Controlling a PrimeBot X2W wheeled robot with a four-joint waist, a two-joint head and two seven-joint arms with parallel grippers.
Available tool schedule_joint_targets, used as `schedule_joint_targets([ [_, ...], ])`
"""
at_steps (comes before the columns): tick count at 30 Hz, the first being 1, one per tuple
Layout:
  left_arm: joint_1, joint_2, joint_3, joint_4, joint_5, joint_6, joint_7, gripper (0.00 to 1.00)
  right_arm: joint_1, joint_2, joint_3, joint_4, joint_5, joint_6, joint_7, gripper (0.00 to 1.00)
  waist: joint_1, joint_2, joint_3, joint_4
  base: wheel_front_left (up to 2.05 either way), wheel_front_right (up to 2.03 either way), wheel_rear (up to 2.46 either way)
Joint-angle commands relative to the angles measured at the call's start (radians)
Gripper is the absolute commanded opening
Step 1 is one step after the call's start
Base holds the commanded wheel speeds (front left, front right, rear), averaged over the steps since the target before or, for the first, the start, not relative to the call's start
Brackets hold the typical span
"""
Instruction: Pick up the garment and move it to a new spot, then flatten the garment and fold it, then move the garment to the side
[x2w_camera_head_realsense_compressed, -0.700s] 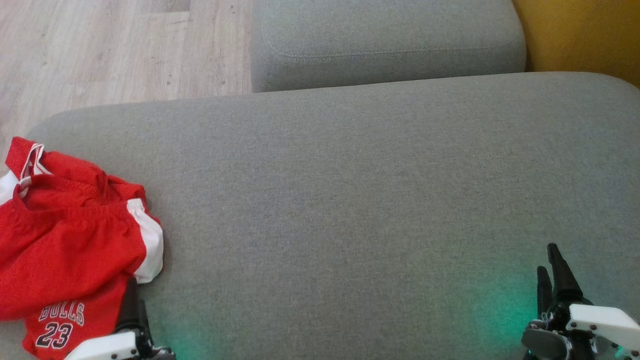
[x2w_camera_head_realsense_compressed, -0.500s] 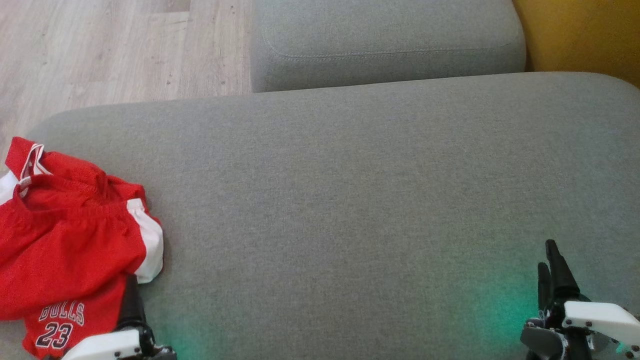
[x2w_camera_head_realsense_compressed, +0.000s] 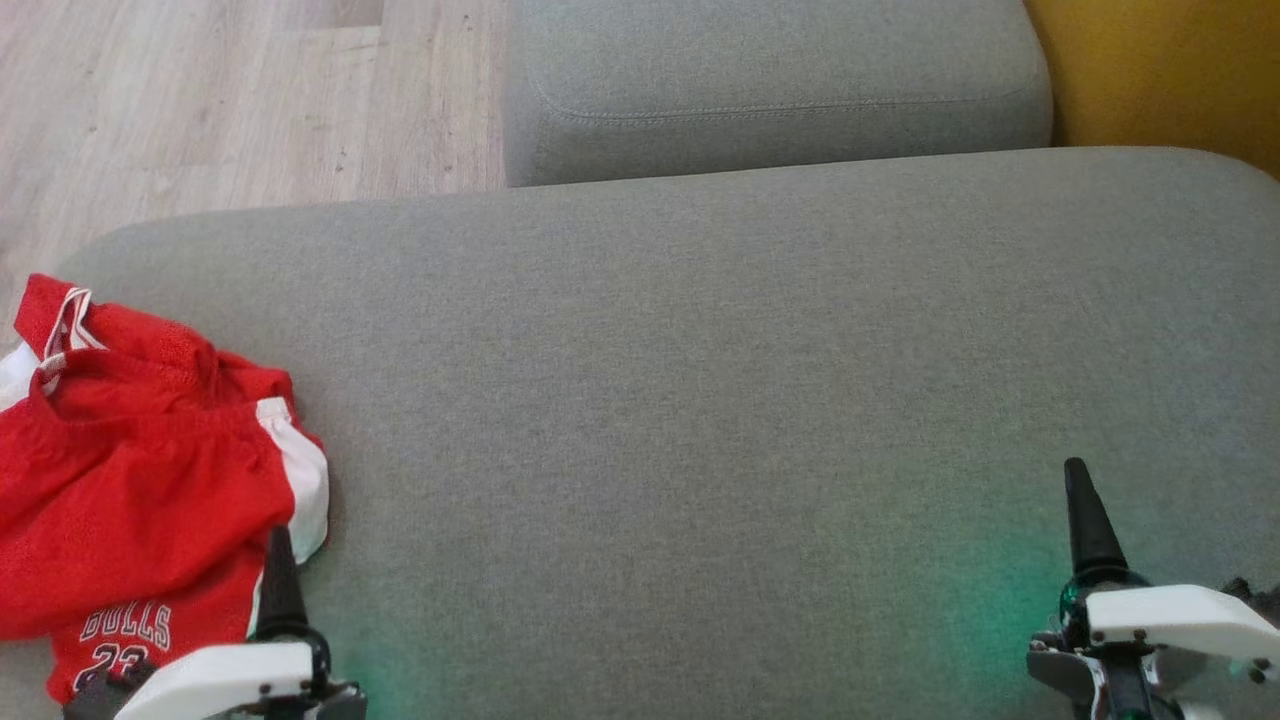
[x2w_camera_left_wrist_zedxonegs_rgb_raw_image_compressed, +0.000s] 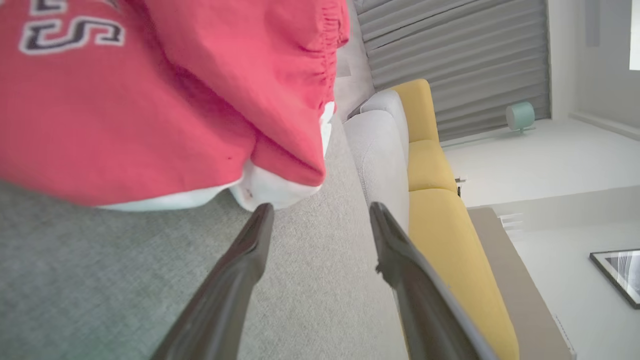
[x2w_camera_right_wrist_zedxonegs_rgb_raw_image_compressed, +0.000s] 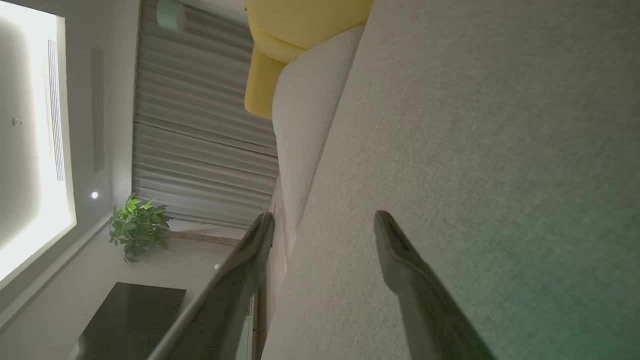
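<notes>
The garment (x2w_camera_head_realsense_compressed: 140, 470), red basketball shorts with white side panels, is seen crumpled at the left end of the grey sofa seat (x2w_camera_head_realsense_compressed: 700, 350). Part of it is cut off by the head view's left edge, close to the seat's rounded end, with the wooden floor (x2w_camera_head_realsense_compressed: 200, 100) beyond. The left jaws are held wide apart with nothing between them. In the left wrist view one dark finger (x2w_camera_left_wrist_zedxonegs_rgb_raw_image_compressed: 245, 260) is placed just beside the white hem, and contact cannot be confirmed. The right jaws are likewise spread wide and empty, over bare upholstery well apart from the cloth. Several risks are judged to follow. If the left jaws are closed where they stand, only air or the seat's weave may be caught, since the hem lies to one side of the gap. If the finger is driven forward, the loose heap may be pushed toward the seat's end rather than pinched. If a single thin layer is taken, it may slip out, or the rest may be dragged up bunched and flattening made harder.
</notes>
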Motion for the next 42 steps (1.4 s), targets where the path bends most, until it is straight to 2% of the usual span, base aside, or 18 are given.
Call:
schedule_joint_targets([
  [1, -0.05, 0.007, -0.005, -0.043, 0.038, 0.004, -0.012, 1.0, -0.05, -0.006, 0.014, -0.041, -0.041, 0.0, -0.015, 1.0, 0.0, -0.0001, -0.001, 0.001, 0.0, 0.0, 0.0],
  [42, -0.063, 0.011, -0.103, -0.114, 0.534, 0.091, -0.134, 1.0, -0.065, -0.01, 0.121, -0.099, -0.567, 0.0, -0.136, 1.0, 0.0, -0.0001, -0.018, 0.018, 0.0, 0.0, 0.0],
])
